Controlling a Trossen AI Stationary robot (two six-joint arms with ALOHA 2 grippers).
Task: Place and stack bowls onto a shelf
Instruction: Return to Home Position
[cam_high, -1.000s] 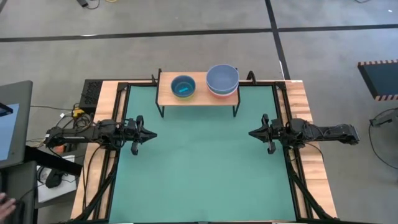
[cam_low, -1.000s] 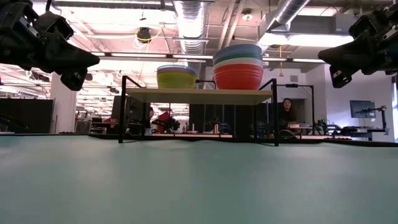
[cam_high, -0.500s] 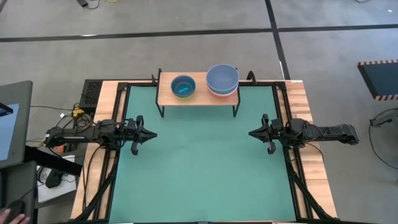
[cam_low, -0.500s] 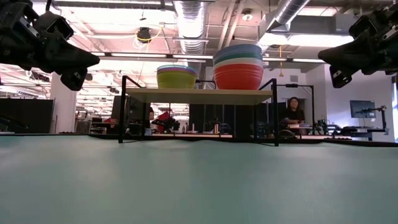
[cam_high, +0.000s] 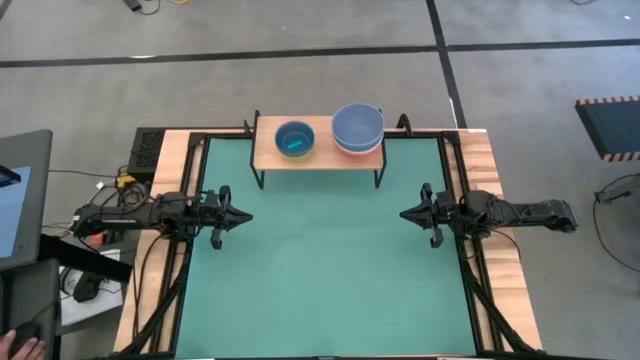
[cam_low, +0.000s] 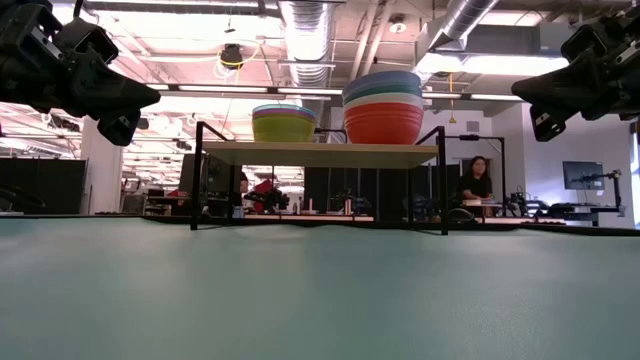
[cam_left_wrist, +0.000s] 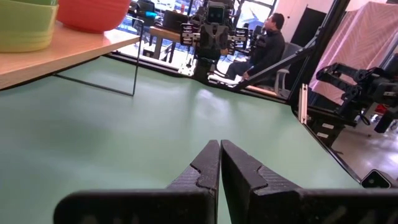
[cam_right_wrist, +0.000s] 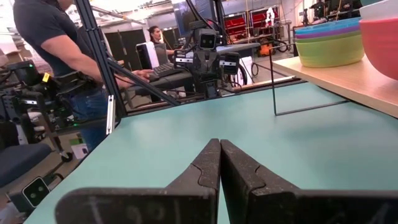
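The shelf (cam_high: 320, 155), a light-wood board on thin black legs, stands at the far edge of the green mat (cam_high: 325, 270). Two stacks of bowls rest on it: a short one with a blue bowl on top (cam_high: 295, 139) and a yellow-green one at the bottom (cam_low: 283, 125), and a taller one with a pale blue bowl on top (cam_high: 357, 127) and a red one at the bottom (cam_low: 384, 122). My left gripper (cam_high: 246, 215) hovers shut at the mat's left edge. My right gripper (cam_high: 404, 213) hovers shut at the right edge. Both point level toward the middle and hold nothing.
The mat's middle and near part lie bare between the arms. Black frame rails (cam_high: 470, 290) run along the table's sides. Beyond the table a person (cam_right_wrist: 59, 43) stands at a desk and another (cam_low: 476, 180) sits farther back. A hand (cam_high: 22, 347) shows at the near left.
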